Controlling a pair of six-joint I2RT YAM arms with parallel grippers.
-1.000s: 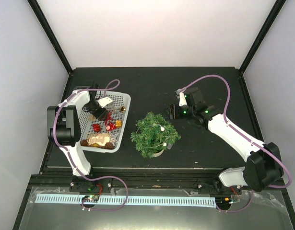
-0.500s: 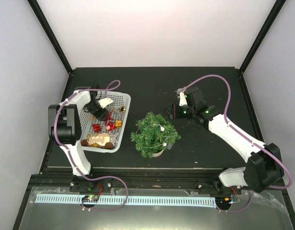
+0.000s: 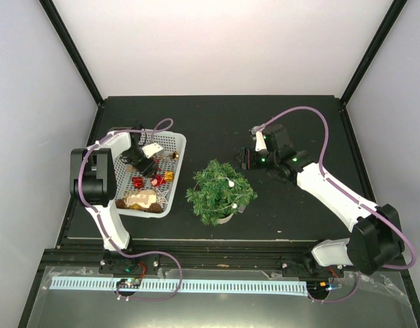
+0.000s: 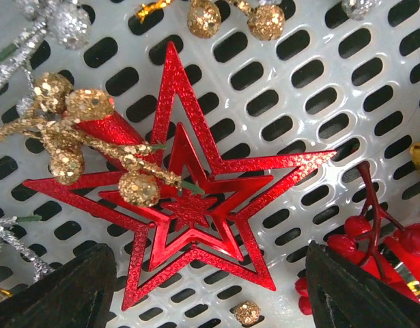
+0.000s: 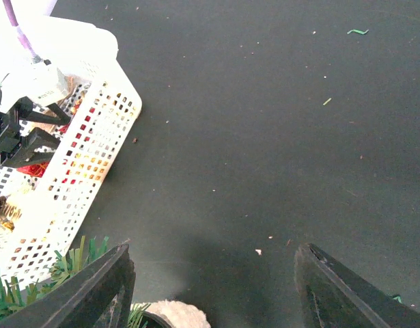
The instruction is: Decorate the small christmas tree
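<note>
The small christmas tree (image 3: 220, 191), bushy green in a cream pot, stands mid-table with white baubles on it. My left gripper (image 3: 143, 164) hangs low inside the white perforated basket (image 3: 177, 142). In the left wrist view it (image 4: 210, 301) is open, its dark fingers (image 4: 52, 287) wide apart on either side of a red star ornament (image 4: 196, 205) that lies flat on the basket floor. My right gripper (image 3: 245, 158) hovers just behind the tree, open and empty (image 5: 213, 294). Tree needles (image 5: 73, 256) and the pot rim (image 5: 172, 316) show at that view's bottom edge.
A gold glitter berry sprig (image 4: 66, 130) lies across the star, red berries (image 4: 373, 239) sit beside the right finger, and a silver sprig (image 4: 59, 20) lies at the top left. Pine cones (image 3: 138, 201) fill the basket's near end. Black frame posts (image 3: 73, 55) flank the dark table.
The left gripper's fingers have spread wider and the wrist has shifted slightly inside the basket. The right arm and the tree have not moved.
</note>
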